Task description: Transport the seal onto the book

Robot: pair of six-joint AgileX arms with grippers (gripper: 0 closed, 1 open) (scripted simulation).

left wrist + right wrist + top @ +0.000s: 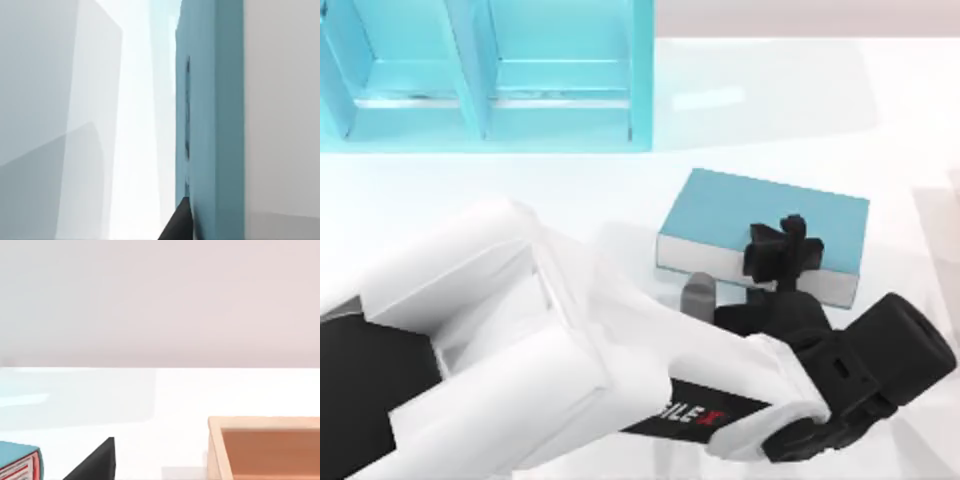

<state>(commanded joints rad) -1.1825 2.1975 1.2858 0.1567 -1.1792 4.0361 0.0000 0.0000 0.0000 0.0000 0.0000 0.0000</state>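
The table (440,190) surface read as smooth, glossy white, carrying pale reflections of the teal shelf unit (490,70), whose panels looked like smooth, slightly translucent plastic. The book (760,215) showed a matt plain teal cover over white paper page edges (685,258), and in the right wrist view its whitish spine (17,469) bore red marks. The left arm's shell (520,340) appeared as smooth satin white plastic with matt black parts, and the open box (265,447) looked like matt pale wood.

A teal shelf unit (490,75) with open compartments stands at the far left of the white tabletop (410,190). In the right wrist view, an open wooden box (265,447) with pale walls and an orange-brown inside sits on that same tabletop.
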